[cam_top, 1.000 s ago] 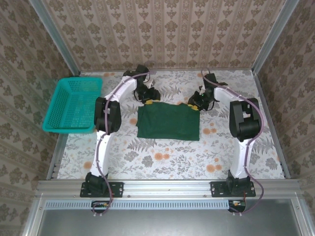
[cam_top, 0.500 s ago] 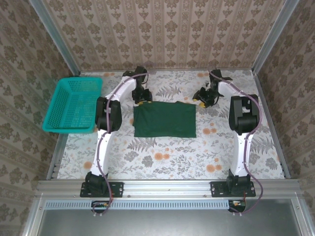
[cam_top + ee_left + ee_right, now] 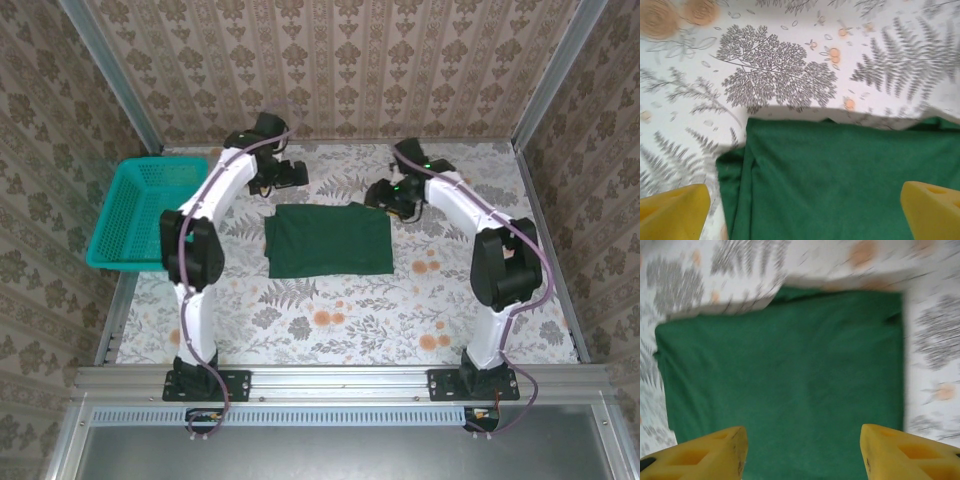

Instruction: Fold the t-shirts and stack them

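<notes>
A dark green t-shirt point(image 3: 328, 240) lies folded into a flat rectangle on the flowered table, near the middle. My left gripper point(image 3: 283, 172) hovers above and behind its far left corner, open, with nothing between its yellow fingers point(image 3: 675, 210). In the left wrist view the t-shirt point(image 3: 840, 180) spreads below the jaws, its left edge layered. My right gripper point(image 3: 385, 196) hangs over the far right corner, open and empty. The right wrist view looks down on the t-shirt point(image 3: 785, 385) between its yellow fingertips point(image 3: 900, 452).
A teal mesh basket point(image 3: 145, 212) stands at the table's left edge. Patterned walls and metal posts close in the back and sides. The flowered tablecloth point(image 3: 350, 320) lies bare in front of the shirt.
Both grippers let go of the shirt's far edge, opened and rose back away from it. The shirt settled flat and shifted slightly left.
</notes>
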Controlling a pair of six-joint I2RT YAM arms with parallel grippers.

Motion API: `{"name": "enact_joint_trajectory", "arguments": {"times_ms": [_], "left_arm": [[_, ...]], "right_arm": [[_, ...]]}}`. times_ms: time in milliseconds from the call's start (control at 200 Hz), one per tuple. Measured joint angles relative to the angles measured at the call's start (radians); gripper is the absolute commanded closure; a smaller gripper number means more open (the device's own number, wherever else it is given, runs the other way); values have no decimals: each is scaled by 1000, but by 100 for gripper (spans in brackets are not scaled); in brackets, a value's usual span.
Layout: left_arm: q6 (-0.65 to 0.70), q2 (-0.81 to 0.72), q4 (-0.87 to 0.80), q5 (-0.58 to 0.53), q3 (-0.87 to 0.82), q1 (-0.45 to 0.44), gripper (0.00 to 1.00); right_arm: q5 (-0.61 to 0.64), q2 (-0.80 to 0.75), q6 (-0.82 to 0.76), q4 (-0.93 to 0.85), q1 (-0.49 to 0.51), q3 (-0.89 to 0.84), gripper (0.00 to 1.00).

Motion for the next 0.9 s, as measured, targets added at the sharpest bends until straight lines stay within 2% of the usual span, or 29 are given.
{"name": "enact_joint_trajectory", "arguments": {"times_ms": [205,420,520,640,900], "left_arm": [[-39,-302,76,-91,-295,-77,0],[-93,-467,83,-166,-532,-91,0],[-110,-531,73,-196,-587,-87,0],[-127,-594,55,-221,-618,-87,0],[-153,-649,9,-248,-645,-87,0]], "right_arm": [[85,87,-18,-40,184,42,34],[187,316,-56,-128,230,221,33],[235,404,-87,-193,217,303,33],[275,423,-119,-239,176,354,33],[338,429,-189,-286,-65,367,34]]}}
